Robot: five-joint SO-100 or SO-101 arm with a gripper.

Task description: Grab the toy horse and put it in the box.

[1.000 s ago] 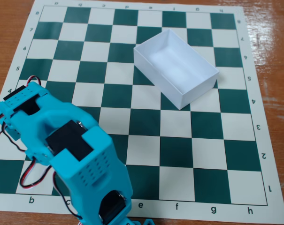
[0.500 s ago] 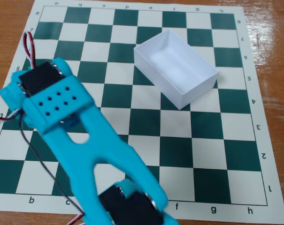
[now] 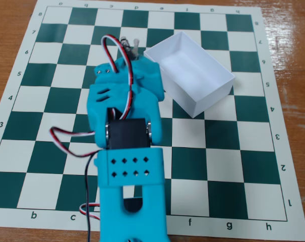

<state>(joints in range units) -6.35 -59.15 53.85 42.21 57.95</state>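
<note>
My turquoise arm reaches up the middle of the chessboard in the fixed view. Its gripper (image 3: 130, 49) ends just left of the box's near-left corner. A tiny grey-white figure, the toy horse (image 3: 128, 42), sticks out at the gripper's tip, above the board, and the gripper looks shut on it. The arm's own body mostly hides the fingers. The white open box (image 3: 212, 96) lies tilted on the board's upper right, and nothing shows inside it.
A green-and-white chessboard mat (image 3: 228, 166) covers most of the brown wooden table (image 3: 296, 45). Red, white and black wires (image 3: 66, 138) loop out from the arm's left side.
The arm has swung from the board's left side to the middle and stretched up toward the box. Its gripper tip with the small figure now shows beside the box.
</note>
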